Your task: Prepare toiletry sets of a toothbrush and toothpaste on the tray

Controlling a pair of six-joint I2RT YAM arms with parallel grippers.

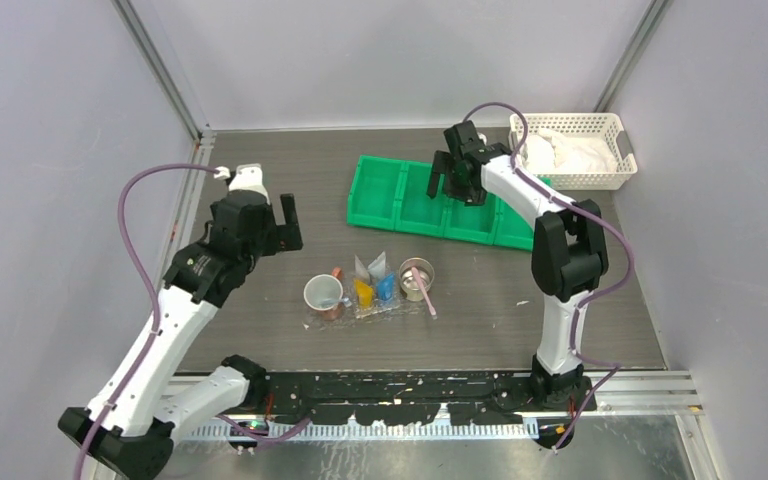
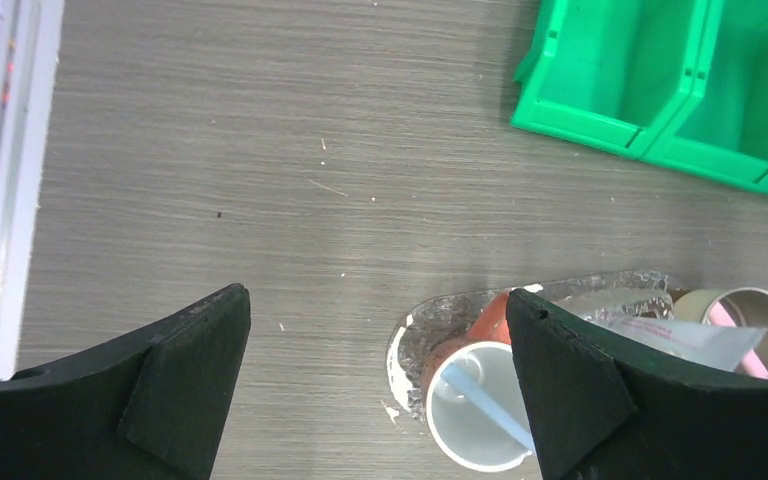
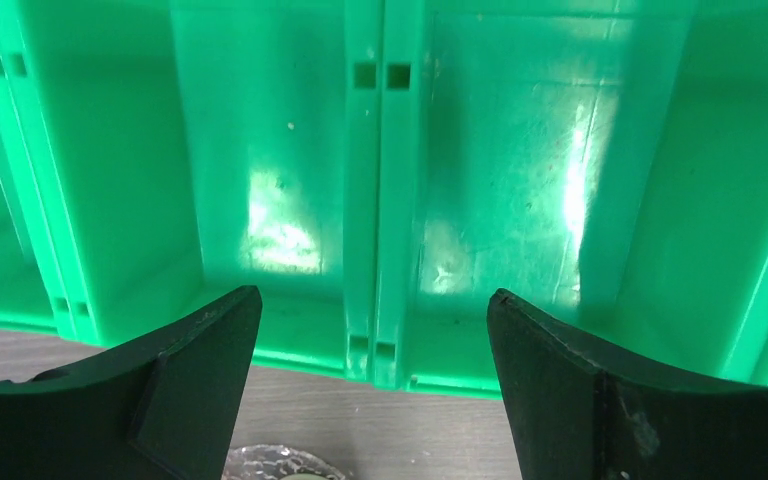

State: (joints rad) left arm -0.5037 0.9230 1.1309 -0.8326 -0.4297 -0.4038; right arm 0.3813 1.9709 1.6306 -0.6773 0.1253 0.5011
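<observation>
The see-through tray [image 1: 400, 305] lies mid-table and carries two cups. The left cup [image 1: 323, 295] holds a pale toothbrush [image 2: 487, 400]. From the right cup [image 1: 417, 278] a pink toothbrush [image 1: 426, 298] sticks out. Between the cups lie a yellow-orange toothpaste [image 1: 363, 291] and a blue toothpaste [image 1: 386, 288]. The left cup's orange-red handle [image 1: 337, 271] shows behind it. My left gripper [image 1: 285, 225] is open and empty, left of the tray and above the table; in its wrist view the left gripper [image 2: 378, 298] frames bare table and the tray's [image 2: 440, 318] left edge. My right gripper [image 1: 455, 185] hangs open and empty over the green bin [image 1: 430, 200].
The four-compartment green bin [image 3: 365, 200] fills the right wrist view, its compartments bare there. A white lattice basket [image 1: 572, 150] with white items stands at the back right. Grey walls close the table on three sides.
</observation>
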